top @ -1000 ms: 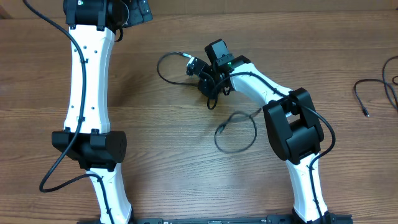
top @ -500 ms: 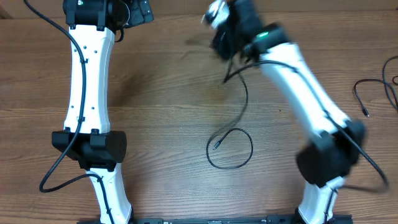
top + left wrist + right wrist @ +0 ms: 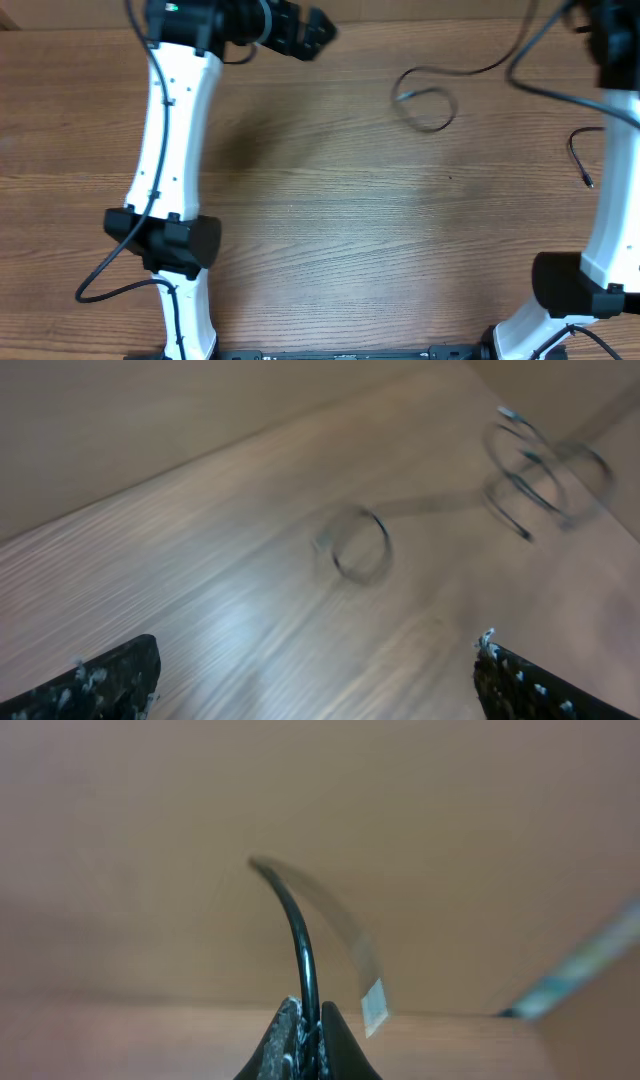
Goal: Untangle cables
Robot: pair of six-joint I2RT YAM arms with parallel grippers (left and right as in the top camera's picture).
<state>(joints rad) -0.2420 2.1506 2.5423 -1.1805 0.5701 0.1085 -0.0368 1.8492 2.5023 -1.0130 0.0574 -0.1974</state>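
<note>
**Right claw pinches a cable**

The right claw (image 3: 308, 1032) is pressed together on a thin black cable (image 3: 300, 940). The loop (image 3: 428, 100) of this cable is at the far side of the table (image 3: 330, 220). The left claw (image 3: 315, 680) is spread wide and holds nothing. A second cable (image 3: 578, 160) lies beside the right arm.

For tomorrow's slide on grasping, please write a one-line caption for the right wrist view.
Right pincer shut on a thin black cable that arcs upward, its far end blurred.

Overhead looks straight down; the high left wrist, facing right and down, shares its looped cable (image 3: 451, 108).
</note>
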